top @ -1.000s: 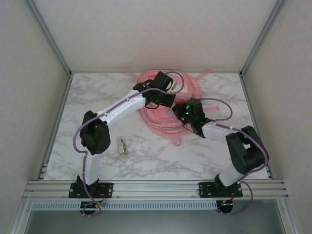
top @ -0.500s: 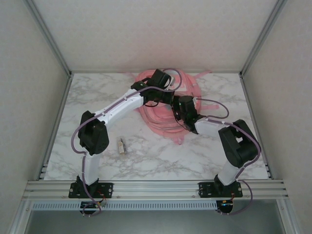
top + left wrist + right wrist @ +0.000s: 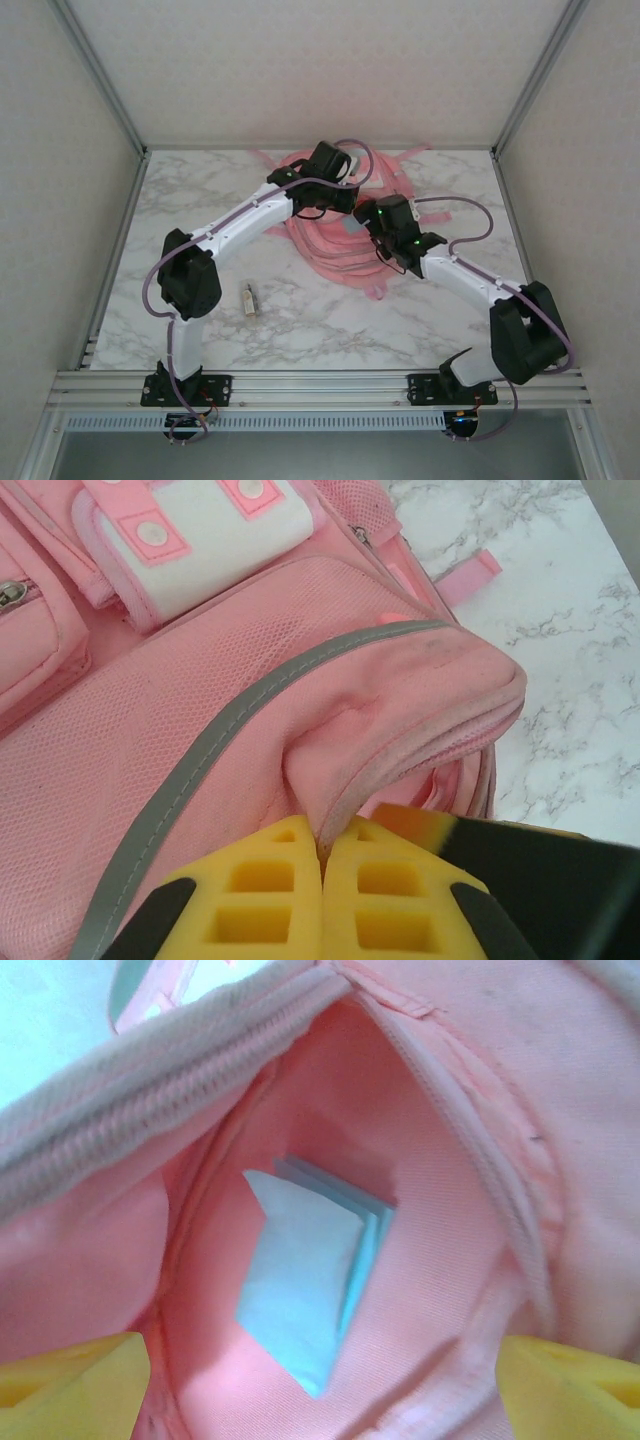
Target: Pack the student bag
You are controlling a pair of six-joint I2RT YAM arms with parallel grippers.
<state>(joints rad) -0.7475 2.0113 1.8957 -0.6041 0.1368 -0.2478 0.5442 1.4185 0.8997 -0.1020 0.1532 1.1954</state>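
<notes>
I see a marble table (image 3: 300,335), pale walls (image 3: 50,250); my left gripper (image 3: 322,865) pinches a fold of the student bag (image 3: 200,710); my right gripper (image 3: 320,1380) gapes over its open pocket.

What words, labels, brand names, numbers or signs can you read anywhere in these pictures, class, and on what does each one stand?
No text can be read anywhere.
White patch on the pink backpack: pink squares with white dots, no letters.
Light blue folded sheets inside the backpack: blank on the side that shows.
Small tube on the table: too small to make out any label.
</notes>
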